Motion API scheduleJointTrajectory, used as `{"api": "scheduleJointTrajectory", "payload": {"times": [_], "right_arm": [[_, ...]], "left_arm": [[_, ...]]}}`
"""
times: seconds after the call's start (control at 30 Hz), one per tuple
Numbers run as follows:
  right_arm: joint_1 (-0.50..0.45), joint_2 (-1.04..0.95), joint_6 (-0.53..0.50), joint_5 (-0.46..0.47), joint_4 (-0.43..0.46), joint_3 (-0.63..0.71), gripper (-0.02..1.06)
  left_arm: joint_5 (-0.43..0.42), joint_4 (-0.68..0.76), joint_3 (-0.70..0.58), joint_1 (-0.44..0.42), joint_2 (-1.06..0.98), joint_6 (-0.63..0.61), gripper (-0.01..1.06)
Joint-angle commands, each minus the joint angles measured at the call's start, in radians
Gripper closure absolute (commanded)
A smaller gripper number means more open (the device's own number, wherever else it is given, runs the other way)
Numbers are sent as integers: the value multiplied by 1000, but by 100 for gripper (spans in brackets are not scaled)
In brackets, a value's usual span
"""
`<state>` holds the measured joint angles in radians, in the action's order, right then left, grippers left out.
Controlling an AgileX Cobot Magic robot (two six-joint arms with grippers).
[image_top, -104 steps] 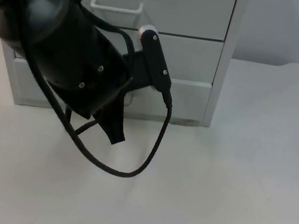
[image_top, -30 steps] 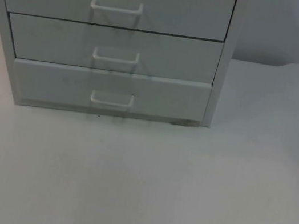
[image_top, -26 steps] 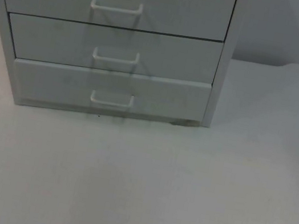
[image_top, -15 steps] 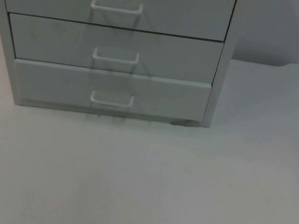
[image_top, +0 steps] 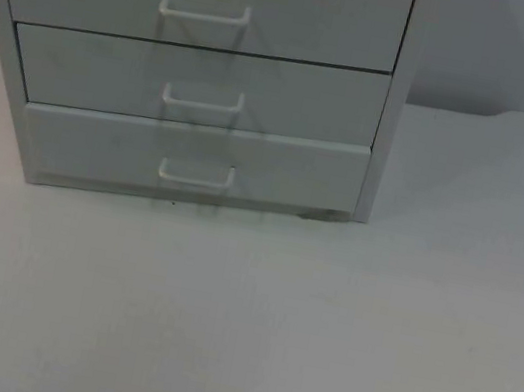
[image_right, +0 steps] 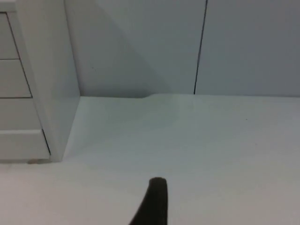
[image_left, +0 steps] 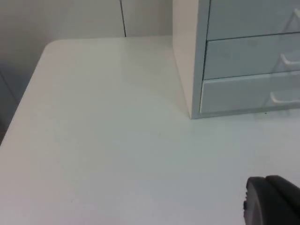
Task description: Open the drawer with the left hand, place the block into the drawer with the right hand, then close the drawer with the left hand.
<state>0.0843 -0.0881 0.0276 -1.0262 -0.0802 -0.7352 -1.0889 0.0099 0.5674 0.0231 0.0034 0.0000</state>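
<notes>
The grey drawer cabinet stands at the back left of the white table. Its four drawer fronts all look shut, the lower three each with a white handle such as the bottom one. In the left wrist view the cabinet is seen from its left side, with my left gripper high over the table well to the left of it and in front. My right gripper hangs over the table to the right of the cabinet.
The white table spreads out wide in front of the cabinet and to its right. The grey partition wall closes off the back. The table's left edge runs near the left arm.
3.5 s ago the left arm stood in front of the drawers in the top view; it has since drawn back out of that view. Over the last second the right arm has moved.
</notes>
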Motion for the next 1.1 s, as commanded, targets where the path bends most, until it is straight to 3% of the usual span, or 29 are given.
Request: {"api": "scheduleJointTrajectory", "payload": {"times": [0.0,0.27,0.43,1.07], "right_arm": [[-2,29,18,-38,-19,20,29],[-2,88,67,-58,9,153,29],[-2,88,47,-54,4,221,29],[-2,88,-39,-52,64,219,29]], "left_arm": [[2,-24,-4,-2,-3,13,105],[38,-25,-9,-2,-3,21,105],[52,-36,-49,-2,-3,21,105],[15,-48,-73,-2,-3,64,105]]}}
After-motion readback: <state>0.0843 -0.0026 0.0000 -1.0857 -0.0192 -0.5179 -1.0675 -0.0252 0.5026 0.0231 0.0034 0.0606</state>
